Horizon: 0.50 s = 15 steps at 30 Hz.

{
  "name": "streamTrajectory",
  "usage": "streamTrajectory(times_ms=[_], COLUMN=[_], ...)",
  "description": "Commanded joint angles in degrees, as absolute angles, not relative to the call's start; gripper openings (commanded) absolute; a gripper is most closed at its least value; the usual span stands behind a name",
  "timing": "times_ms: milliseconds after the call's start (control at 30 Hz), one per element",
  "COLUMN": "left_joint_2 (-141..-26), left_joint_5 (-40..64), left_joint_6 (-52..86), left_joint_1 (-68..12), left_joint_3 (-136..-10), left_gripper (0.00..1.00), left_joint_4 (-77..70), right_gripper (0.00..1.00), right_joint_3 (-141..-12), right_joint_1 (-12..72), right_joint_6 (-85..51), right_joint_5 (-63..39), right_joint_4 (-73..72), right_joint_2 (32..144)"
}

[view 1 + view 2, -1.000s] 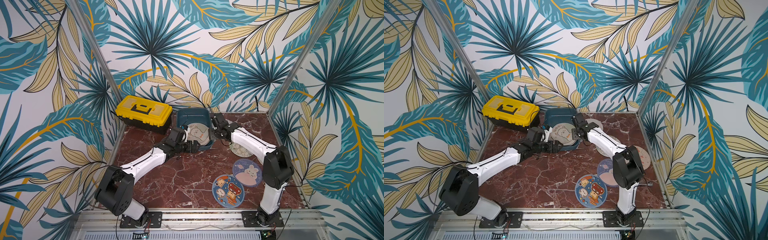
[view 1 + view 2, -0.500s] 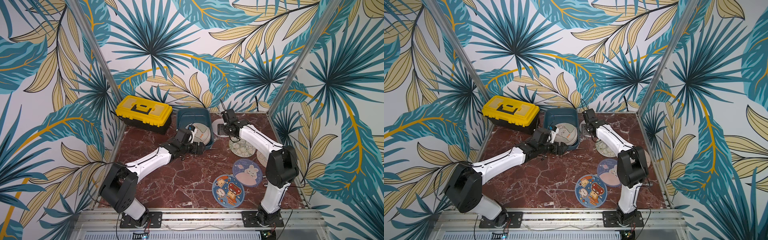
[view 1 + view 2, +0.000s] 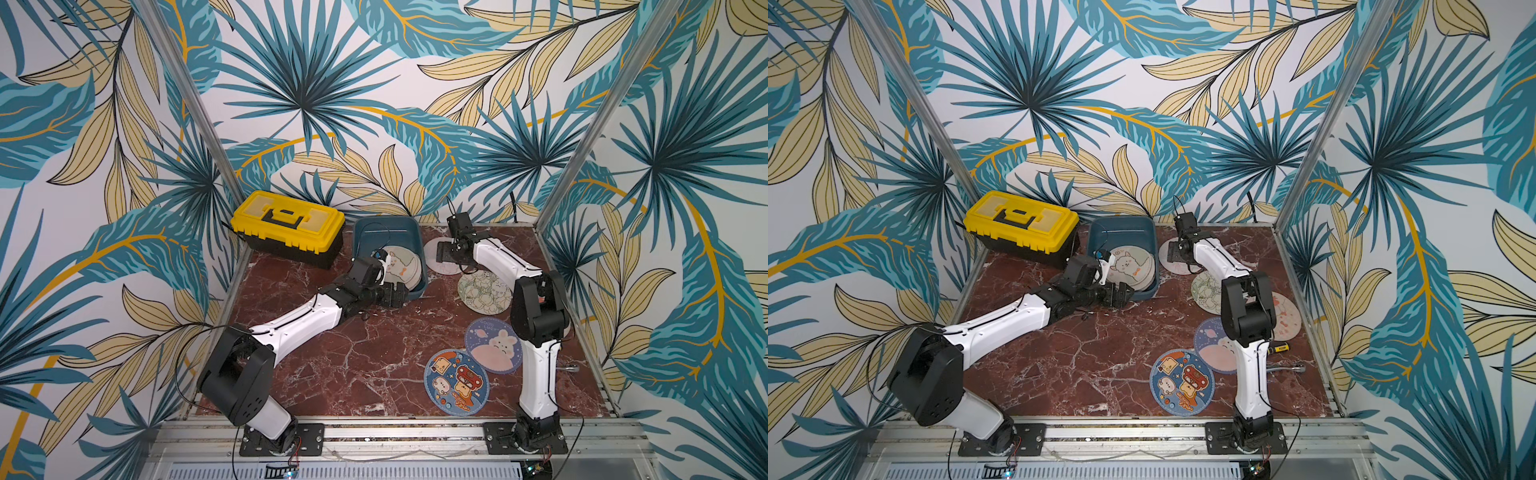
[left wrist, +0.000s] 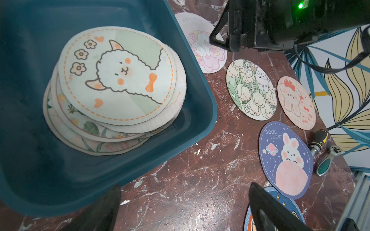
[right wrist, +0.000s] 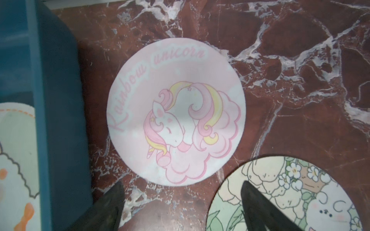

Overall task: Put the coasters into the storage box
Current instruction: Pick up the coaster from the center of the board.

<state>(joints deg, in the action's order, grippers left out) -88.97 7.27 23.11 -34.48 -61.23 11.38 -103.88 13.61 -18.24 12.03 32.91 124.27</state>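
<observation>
Moved: the right gripper (image 5: pixel 182 186) has come away from over the storage box (image 3: pixel 386 232) and now hangs above the unicorn coaster (image 5: pixel 176 110); the left gripper (image 4: pixel 182 190) has barely shifted.
Right jaws: apart and empty. The unicorn coaster lies flat just ahead of them and the box wall is just beside them.
Left jaws: apart and empty, low by the box's near corner.
Done: a loose stack of about four or five coasters lies inside the box, with the alpaca coaster (image 4: pixel 118 76) on top, just ahead of the left jaws.
Left: five coasters remain on the surface (image 3: pixel 332 353): the unicorn one, the floral coaster (image 4: pixel 252 90) under the right jaws' tips, the red-bow coaster (image 4: pixel 296 102), the bunny coaster (image 4: pixel 286 160) and the blue cartoon coaster (image 3: pixel 456 381).
Progress: roughly half done, as I judge it; the unicorn coaster looks to be the next one taken.
</observation>
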Motion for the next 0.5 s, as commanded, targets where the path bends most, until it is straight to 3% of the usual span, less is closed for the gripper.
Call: streamTrajectory(times_ms=[0,467], left_joint_2=[-86.3,-84.9], left_joint_5=[5.7,4.2], left_joint_6=[21.8,21.8], left_joint_1=[-34.6,-34.6], left_joint_3=[-62.3,-60.8], left_gripper=[0.99,1.00], left_joint_4=[10.6,10.7], right_gripper=[0.92,0.99], right_joint_3=[-106.3,-111.1], right_joint_1=[12.3,8.9], right_joint_6=[-19.4,-21.9], right_joint_5=[12.7,9.1], right_joint_4=[34.5,35.2], right_joint_2=[127.3,133.2])
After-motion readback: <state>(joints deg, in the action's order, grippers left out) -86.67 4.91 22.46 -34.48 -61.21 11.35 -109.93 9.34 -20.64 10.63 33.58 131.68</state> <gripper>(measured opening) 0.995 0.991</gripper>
